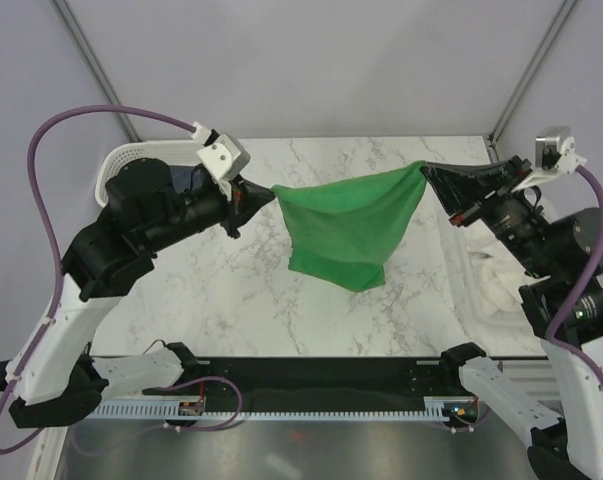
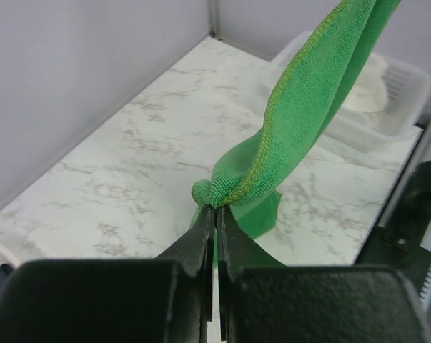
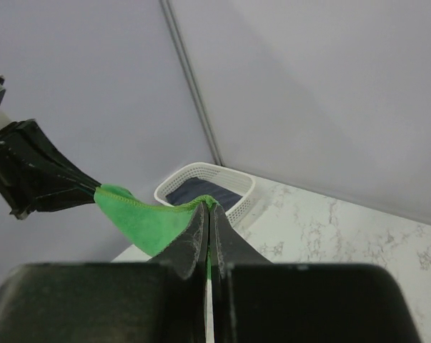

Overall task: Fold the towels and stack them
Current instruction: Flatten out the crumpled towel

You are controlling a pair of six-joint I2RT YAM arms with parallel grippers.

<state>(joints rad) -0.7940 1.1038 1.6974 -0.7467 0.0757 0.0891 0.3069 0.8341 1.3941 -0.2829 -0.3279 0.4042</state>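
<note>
Marble table (image 1: 231,300) carries left basket (image 1: 129,157), right basket (image 2: 408,77)

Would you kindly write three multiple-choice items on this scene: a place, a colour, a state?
1. The green towel is: A folded in a stack; B hanging between left tool and right tool; C draped over an arm.
2. The far-left basket holds a towel that is: A red; B yellow; C navy.
3. Left tool: A shut on the towel's corner; B wide open; C shut empty.
Answers: B, it spans both tools midair; C, the navy towel shows inside; A, jaws pinch the green hem.
</note>
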